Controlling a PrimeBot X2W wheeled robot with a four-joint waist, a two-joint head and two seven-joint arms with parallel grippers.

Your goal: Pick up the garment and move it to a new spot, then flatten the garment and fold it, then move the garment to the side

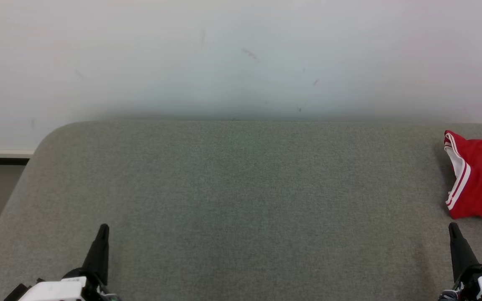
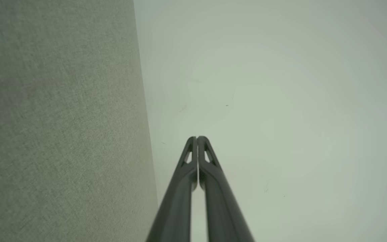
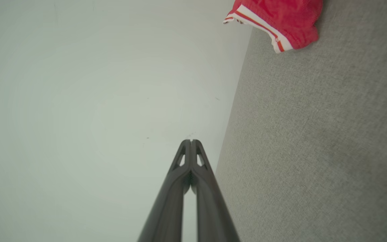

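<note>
Red cloth garment with white stripes [image 1: 481, 184] at 3 o'clock on grey woven table top [image 1: 232, 200], partly cut off by the picture edge. Left gripper [image 1: 103, 228] at 7 o'clock, long dark fingers pinched tight together, holding nothing. Right gripper [image 1: 453, 226] at 5 o'clock, pinched tight too, empty, near the garment but apart from it. Pale wall [image 1: 241, 54] at 12 o'clock.

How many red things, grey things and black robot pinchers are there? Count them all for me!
Red garment: 1
Black pinchers, the left gripper and the right gripper, both shut: 2
Grey table: 1
Total: 4
</note>
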